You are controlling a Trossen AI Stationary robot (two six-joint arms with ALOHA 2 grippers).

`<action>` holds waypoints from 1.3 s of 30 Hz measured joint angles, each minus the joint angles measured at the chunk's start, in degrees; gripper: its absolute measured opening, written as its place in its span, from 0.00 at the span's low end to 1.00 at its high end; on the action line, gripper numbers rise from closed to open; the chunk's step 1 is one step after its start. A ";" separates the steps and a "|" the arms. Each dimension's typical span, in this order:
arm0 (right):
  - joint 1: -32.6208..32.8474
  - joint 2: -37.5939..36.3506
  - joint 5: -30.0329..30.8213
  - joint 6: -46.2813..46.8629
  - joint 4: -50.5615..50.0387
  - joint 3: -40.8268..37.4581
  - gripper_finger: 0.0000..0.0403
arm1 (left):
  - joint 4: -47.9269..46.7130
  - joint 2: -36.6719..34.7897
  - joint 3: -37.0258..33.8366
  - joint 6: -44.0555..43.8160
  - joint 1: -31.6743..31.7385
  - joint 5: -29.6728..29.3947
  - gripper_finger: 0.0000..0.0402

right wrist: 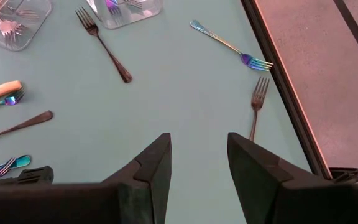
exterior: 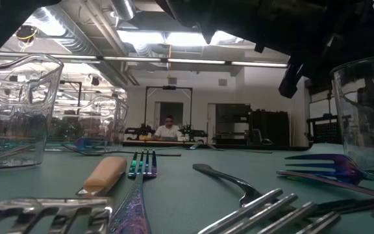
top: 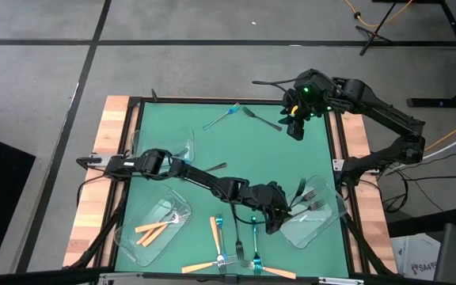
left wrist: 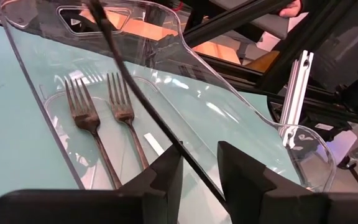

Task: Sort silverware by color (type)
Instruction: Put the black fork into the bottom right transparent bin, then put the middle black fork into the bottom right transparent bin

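Here the left gripper [top: 282, 215] reaches across the green mat [top: 236, 158] to the near right corner and hangs over the edge of the clear right tray [top: 323, 229]. In the left wrist view its fingers [left wrist: 166, 180] stand a little apart, with a thin dark handle [left wrist: 148, 106] slanting up through the gap; whether the pads touch it I cannot tell. Two dark forks [left wrist: 107, 118] lie side by side in that tray, tines pointing the same way.

The right gripper [top: 294, 127] hovers above the far right part of the mat, fingers [right wrist: 151, 168] spread and holding nothing. Just beside it on the mat lie a blue fork [top: 222, 117] and a dark fork [top: 264, 120], near each other by the far edge. Another dark fork [top: 214, 167] lies near the middle, partly under the left arm.

The left tray [top: 153, 229] at the near left holds orange forks [top: 158, 227]. A third tray [top: 165, 144] sits at the far left; its contents are hard to make out. Along the near edge, loose on the mat, lie two blue forks [top: 256, 241] and orange ones [top: 215, 237], some crossing each other.

In the low view a person [exterior: 169, 130] sits in the room beyond the table.
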 joint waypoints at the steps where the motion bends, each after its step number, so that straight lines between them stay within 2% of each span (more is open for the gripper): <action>1: -0.01 0.00 0.01 0.00 0.00 0.00 0.36 | 0.00 0.00 0.00 -0.02 0.00 -0.09 0.23; 19: -0.01 0.00 0.01 -0.02 0.00 0.00 0.36 | -0.04 0.00 -0.02 0.00 0.02 -1.09 0.23; 26: -0.01 -0.02 -0.03 -0.01 -0.25 0.00 0.36 | -1.57 -2.21 -0.15 2.07 1.49 -1.00 0.23; 33: -0.01 -0.02 -0.03 -0.01 -1.26 0.00 0.36 | -7.14 -5.71 -0.13 6.70 3.02 -1.63 0.23; 39: -0.01 -0.02 0.25 -0.02 -2.41 0.00 0.36 | -17.30 -10.57 -0.09 10.88 4.52 -3.05 0.23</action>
